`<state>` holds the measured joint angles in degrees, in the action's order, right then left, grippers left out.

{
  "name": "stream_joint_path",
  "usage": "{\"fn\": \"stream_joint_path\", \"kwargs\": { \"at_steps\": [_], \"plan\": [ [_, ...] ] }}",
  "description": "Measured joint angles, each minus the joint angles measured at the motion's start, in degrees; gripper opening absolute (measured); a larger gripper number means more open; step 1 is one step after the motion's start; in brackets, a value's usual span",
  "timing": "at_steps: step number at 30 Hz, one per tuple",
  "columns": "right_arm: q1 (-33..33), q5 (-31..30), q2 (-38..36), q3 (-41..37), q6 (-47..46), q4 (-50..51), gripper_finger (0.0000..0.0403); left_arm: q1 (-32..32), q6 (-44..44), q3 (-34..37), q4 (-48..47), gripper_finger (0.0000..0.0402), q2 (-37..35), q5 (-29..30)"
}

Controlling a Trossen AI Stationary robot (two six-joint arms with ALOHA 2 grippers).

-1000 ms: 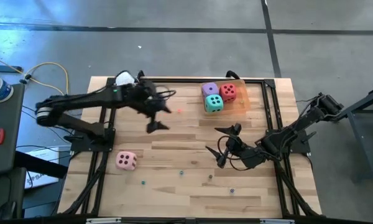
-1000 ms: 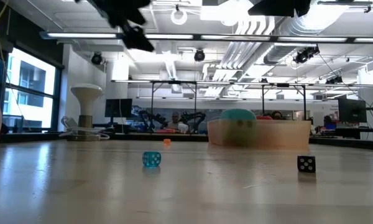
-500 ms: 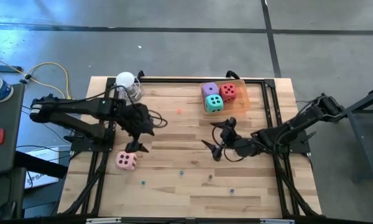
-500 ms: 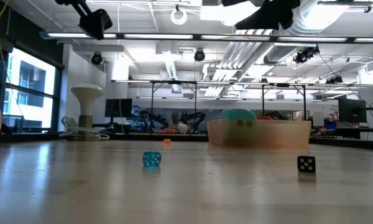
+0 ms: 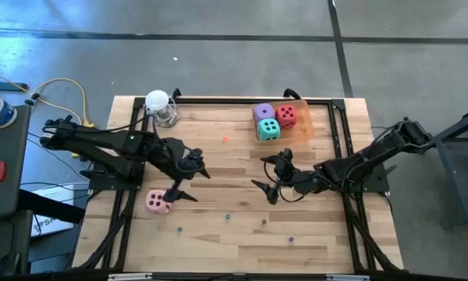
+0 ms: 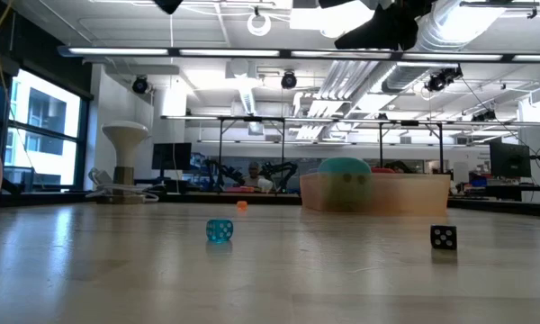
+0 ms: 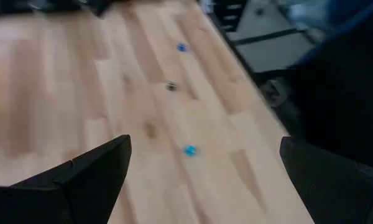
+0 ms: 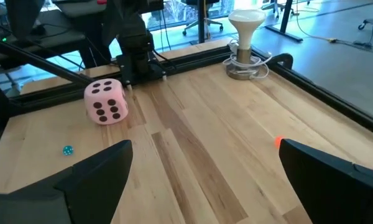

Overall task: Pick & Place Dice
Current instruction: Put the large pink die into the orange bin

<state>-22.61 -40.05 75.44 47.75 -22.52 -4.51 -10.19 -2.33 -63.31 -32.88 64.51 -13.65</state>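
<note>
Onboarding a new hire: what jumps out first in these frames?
Three dice, purple, red and teal, sit clustered in a clear tray at the table's far right. The pink die lies alone near the left edge, with the open left gripper beside it. The right gripper, open too, hangs over mid-table.
</note>
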Motion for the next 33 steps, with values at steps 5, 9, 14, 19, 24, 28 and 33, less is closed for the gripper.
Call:
{"fn": "stream_joint_path", "kwargs": {
  "at_steps": [5,9,14,19,24,28,33],
  "plan": [
    [0.0,0.0,0.0,0.0,-1.8,0.6,0.0398,-3.0,-2.4,0.0,2.7,0.0400,1.1,10.1],
    [0.0,-0.1,0.0,0.0,-1.7,0.6,0.0398,-5.8,-4.4,0.0,3.6,0.0400,2.1,15.0],
    [0.8,-0.2,0.0,0.0,-1.2,1.1,0.0398,-9.4,-5.1,0.0,4.2,0.0400,2.8,17.2],
    [1.0,-0.3,0.0,0.0,-1.2,1.6,0.0398,-11.0,-2.0,0.0,-3.6,0.0400,1.6,18.9],
    [1.0,-0.3,0.0,0.0,-1.2,1.8,0.0398,-14.2,9.7,0.0,-21.4,0.0400,1.2,20.0],
    [1.0,-0.3,0.0,0.0,-1.2,1.8,0.0398,-19.9,21.0,0.6,-32.0,0.0400,2.1,19.8],
    [1.0,-0.3,0.0,0.0,-1.2,1.4,0.0398,-27.0,28.7,2.8,-33.6,0.0400,2.6,19.8]
  ]
}}
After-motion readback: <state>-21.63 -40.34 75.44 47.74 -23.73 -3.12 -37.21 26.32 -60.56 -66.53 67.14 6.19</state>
